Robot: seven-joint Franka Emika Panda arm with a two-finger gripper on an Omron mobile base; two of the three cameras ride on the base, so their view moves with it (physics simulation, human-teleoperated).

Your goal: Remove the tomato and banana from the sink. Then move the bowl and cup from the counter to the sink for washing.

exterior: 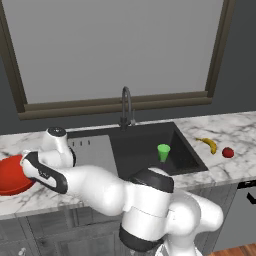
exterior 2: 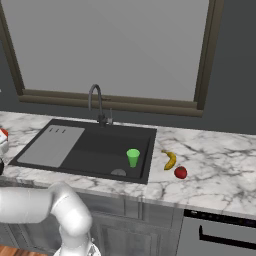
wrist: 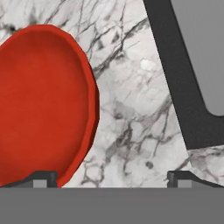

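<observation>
The red bowl [exterior: 11,175] sits on the counter [exterior: 235,127] left of the sink [exterior: 145,145]. My arm stretches left over it. In the hand view my gripper [wrist: 113,179] is open, and the bowl [wrist: 39,105] has its right rim just inside the left fingertip [wrist: 41,178], with bare marble between the tips. The green cup [exterior: 163,152] stands upright in the black basin, also seen as the cup [exterior 2: 133,157]. The banana [exterior: 209,144] and tomato [exterior: 228,152] lie on the counter right of the sink, close together.
The sink's dark rim [wrist: 175,87] and grey drainboard [wrist: 201,43] lie right of the gripper. A curved faucet [exterior: 126,105] rises behind the basin below a wide window. Grey cabinet fronts run under the counter.
</observation>
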